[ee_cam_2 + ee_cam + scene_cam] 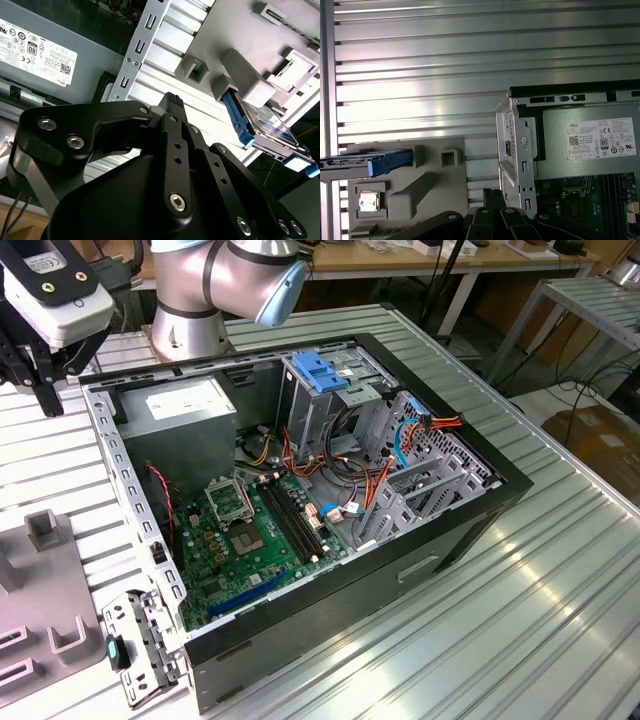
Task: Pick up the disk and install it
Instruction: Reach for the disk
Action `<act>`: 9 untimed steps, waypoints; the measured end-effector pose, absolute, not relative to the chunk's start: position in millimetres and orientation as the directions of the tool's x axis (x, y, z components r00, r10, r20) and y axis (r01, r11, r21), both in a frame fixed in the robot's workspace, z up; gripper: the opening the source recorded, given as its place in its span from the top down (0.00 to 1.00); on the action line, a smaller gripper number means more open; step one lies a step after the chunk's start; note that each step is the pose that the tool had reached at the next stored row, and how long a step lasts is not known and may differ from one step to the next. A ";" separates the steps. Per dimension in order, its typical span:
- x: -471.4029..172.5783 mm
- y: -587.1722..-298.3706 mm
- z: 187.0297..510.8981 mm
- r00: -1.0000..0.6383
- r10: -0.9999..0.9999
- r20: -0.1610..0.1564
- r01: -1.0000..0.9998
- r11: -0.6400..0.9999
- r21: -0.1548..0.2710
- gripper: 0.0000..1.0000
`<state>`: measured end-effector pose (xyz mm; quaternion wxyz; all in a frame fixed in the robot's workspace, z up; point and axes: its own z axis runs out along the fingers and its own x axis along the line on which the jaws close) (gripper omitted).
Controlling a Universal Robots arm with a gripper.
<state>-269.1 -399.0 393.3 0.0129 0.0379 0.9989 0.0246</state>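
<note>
I log one printed item: a white sticker (602,136) on the power supply (554,150), bearing small text, certification marks and a square code.

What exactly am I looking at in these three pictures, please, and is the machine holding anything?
It is a robot arm with a gripper at its end. The exterior view looks at the whole bench from off the arm; both wrist views come from cameras riding near the gripper. On the ribbed metal table lies an open computer case, its power supply and green circuit board showing. Beside the case is a grey holder; the disk, with blue side rails, sits in it, apart from the gripper. So the gripper holds no disk.
</note>
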 end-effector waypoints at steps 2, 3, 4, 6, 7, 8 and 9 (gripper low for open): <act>-271.1 -398.9 393.3 -0.997 0.076 -0.024 0.075 0.996 0.050 0.89; -272.5 -398.9 393.3 -0.997 0.076 -0.024 0.075 0.996 0.050 0.89; -273.5 -399.0 393.3 -0.997 0.076 -0.024 0.075 0.996 0.050 0.89; -275.6 -398.9 393.3 -0.997 0.076 -0.024 0.075 0.996 0.050 0.89; -277.0 -398.9 393.3 -0.997 0.076 -0.024 0.075 0.996 0.050 0.89; -278.0 -398.9 393.3 -0.997 0.076 -0.024 0.075 0.996 0.050 0.89; -280.4 -398.9 393.3 -0.997 0.076 -0.024 0.075 0.996 0.050 0.89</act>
